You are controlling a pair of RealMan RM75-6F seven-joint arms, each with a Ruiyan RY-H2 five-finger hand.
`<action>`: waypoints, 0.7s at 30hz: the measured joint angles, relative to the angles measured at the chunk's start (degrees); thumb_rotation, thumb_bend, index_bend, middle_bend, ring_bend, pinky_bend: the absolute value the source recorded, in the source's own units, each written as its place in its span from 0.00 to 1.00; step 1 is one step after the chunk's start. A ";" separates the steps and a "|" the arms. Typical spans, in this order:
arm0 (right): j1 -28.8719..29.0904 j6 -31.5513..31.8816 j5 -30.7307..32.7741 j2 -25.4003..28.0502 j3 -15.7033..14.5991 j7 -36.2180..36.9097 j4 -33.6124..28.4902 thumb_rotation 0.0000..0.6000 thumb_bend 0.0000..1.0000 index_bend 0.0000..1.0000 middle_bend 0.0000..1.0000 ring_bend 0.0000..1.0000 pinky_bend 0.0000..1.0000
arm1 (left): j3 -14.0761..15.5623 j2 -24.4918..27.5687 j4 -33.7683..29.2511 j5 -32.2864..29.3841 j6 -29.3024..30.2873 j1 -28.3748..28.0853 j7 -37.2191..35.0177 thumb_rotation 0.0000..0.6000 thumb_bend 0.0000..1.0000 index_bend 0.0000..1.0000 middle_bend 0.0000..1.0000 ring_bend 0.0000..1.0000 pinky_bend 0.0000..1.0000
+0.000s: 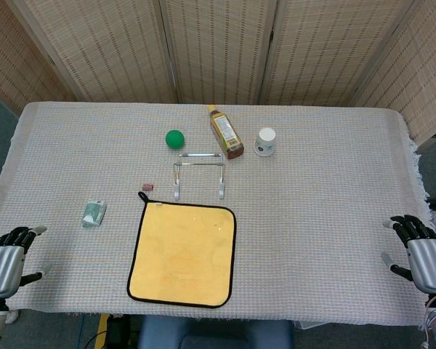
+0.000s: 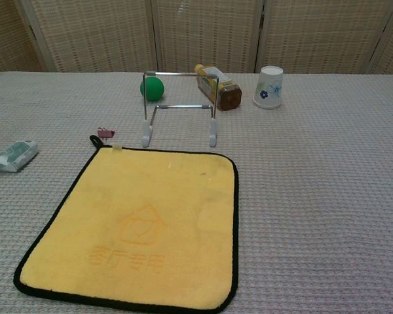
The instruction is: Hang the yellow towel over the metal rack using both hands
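Observation:
The yellow towel (image 1: pixel 183 253) with a black border lies flat on the table's near middle, also filling the lower chest view as the towel (image 2: pixel 137 224). Just beyond its far edge stands the metal rack (image 1: pixel 199 174), an upright wire frame, bare in the chest view too, rack (image 2: pixel 181 108). My left hand (image 1: pixel 7 260) hovers at the table's near left corner, fingers spread, holding nothing. My right hand (image 1: pixel 424 252) sits at the near right edge, fingers apart and empty. Both hands are far from the towel and absent from the chest view.
A green ball (image 1: pixel 174 138), a brown bottle lying down (image 1: pixel 225 133) and a white paper cup (image 1: pixel 265 142) sit behind the rack. A small green-white packet (image 1: pixel 94 213) lies left of the towel, and a tiny pink clip (image 1: pixel 147 187) near its far left corner.

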 measured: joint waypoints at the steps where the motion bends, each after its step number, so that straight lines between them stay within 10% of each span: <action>1: -0.01 -0.06 0.03 -0.01 -0.02 -0.05 0.00 1.00 0.24 0.27 0.23 0.20 0.32 | 0.05 0.00 0.00 0.06 -0.11 -0.07 0.02 1.00 0.20 0.28 0.35 0.24 0.33; 11: -0.24 0.39 -0.27 -0.18 -0.05 0.00 -0.04 1.00 0.24 0.27 0.25 0.20 0.32 | 0.16 -0.15 0.43 1.31 0.27 -0.34 -0.16 1.00 0.20 0.31 0.36 0.26 0.33; 21: 0.23 0.62 -5.42 0.52 -1.64 0.57 -2.73 1.00 0.24 0.27 0.30 0.22 0.32 | 0.96 -0.59 1.54 6.09 1.68 -0.95 -0.85 1.00 0.20 0.44 0.66 0.50 0.50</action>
